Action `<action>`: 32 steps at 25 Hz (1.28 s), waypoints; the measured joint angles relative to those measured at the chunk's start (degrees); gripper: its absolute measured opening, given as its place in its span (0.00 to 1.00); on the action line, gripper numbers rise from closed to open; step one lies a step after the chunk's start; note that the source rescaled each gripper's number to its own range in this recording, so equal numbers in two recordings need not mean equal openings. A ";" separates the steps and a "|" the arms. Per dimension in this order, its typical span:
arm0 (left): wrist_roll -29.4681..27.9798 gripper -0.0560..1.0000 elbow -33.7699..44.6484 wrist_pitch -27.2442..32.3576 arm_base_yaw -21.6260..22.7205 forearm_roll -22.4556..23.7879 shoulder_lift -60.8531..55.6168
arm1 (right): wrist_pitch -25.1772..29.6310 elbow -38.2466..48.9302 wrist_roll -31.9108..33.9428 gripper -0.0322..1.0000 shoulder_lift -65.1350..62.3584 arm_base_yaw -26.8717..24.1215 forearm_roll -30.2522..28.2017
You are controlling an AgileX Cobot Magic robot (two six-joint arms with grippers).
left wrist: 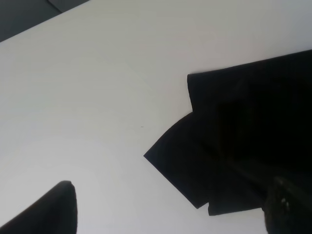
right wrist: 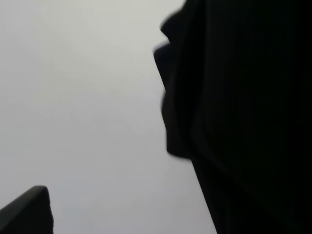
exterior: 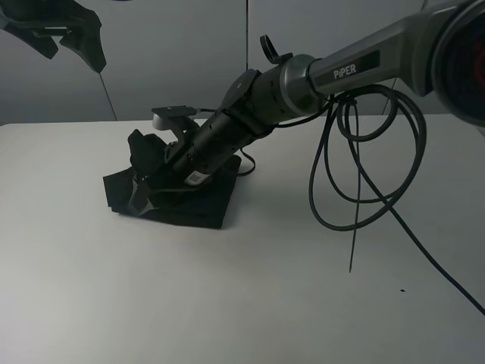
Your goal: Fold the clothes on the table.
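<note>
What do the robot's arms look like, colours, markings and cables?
The right arm is a grey tube lettered PIPER in white, ending in a black wrist and black gripper. Loose black cables loop beneath it. The left arm shows only black angular parts.

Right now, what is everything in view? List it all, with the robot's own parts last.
shirt: one, black, folded into a compact bundle on the table, left of centre.
table: one, white, fills most of the high view.
wall panels: grey, behind the table.
cables: black, looped, hanging from the right arm over the table.
right arm: one, grey and black, reaches across the middle down onto the shirt.
right gripper: open, at the shirt's left edge.
left gripper: open, raised at top left, clear of the shirt.
</note>
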 joint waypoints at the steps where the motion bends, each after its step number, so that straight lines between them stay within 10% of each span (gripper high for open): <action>1: 0.00 0.99 0.00 0.00 0.00 0.04 0.00 | -0.41 -1.86 0.00 1.00 0.72 0.43 0.47; 22: 0.14 0.99 0.00 0.21 0.00 2.59 0.00 | -2.85 -13.61 1.51 1.00 0.09 3.27 -2.06; 32: 0.14 0.99 0.00 -0.19 0.00 1.16 -3.20 | -6.34 6.07 8.64 1.00 -15.38 -5.61 -12.93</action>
